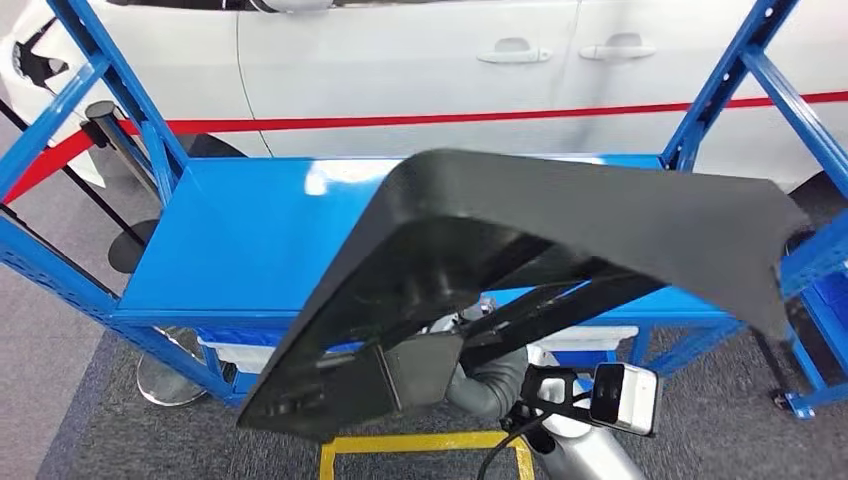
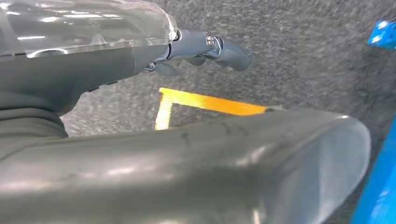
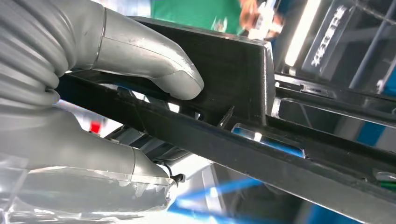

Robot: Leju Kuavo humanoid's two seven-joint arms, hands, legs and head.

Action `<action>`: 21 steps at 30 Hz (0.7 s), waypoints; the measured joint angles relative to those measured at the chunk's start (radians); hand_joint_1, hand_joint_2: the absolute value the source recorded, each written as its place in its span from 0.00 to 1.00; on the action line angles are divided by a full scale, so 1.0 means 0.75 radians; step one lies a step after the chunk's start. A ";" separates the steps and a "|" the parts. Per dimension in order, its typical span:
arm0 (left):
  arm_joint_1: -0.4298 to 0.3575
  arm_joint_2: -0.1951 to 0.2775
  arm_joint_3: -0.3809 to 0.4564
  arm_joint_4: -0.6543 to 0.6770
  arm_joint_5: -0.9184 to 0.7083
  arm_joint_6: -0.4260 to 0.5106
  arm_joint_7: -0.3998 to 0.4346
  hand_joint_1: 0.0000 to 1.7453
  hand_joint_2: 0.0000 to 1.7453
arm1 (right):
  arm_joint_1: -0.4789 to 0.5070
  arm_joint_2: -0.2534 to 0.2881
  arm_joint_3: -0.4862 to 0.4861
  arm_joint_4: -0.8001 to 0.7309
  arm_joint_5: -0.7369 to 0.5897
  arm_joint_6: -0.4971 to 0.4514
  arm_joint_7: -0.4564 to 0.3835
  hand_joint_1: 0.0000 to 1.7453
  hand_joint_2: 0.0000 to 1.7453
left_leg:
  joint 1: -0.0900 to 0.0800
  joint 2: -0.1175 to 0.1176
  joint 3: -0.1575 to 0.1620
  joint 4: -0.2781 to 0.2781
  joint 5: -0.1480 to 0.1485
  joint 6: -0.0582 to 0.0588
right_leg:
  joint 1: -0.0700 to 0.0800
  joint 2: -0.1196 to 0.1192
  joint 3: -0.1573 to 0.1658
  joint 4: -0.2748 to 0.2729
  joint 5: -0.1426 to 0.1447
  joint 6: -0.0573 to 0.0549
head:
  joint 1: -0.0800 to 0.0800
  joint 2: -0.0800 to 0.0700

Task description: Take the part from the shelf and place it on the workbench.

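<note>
The part [image 1: 560, 215] is a large black moulded plastic panel with ribs on its underside. It hangs tilted in the air in front of and above the blue shelf [image 1: 240, 240]. My right hand [image 1: 485, 380] reaches up under it from below. In the right wrist view, the right hand [image 3: 56, 116] grips a black rib of the part [image 3: 243, 70], with the thumb pressed on one side and the fingers on the other. My left hand [image 2: 201, 46] hangs over the grey carpet, its fingers stretched out and holding nothing.
The shelf's blue uprights [image 1: 715, 90] rise on both sides. A white car [image 1: 420, 70] stands behind a red barrier belt. A black barrier post [image 1: 100, 110] and a round metal base [image 1: 165, 380] stand at the left. Yellow floor tape [image 1: 430, 442] lies at my feet. A person in green [image 3: 201, 11] is behind the part.
</note>
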 joint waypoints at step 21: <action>-0.008 0.012 -0.058 0.000 -0.126 -0.063 0.032 0.00 0.00 | 0.087 -0.094 0.011 -0.159 0.247 -0.365 -0.018 1.00 1.00 | -0.005 0.016 0.121 -0.098 0.000 0.064 | -0.012 0.000 -0.223 0.379 -0.130 0.082 | 0.003 0.000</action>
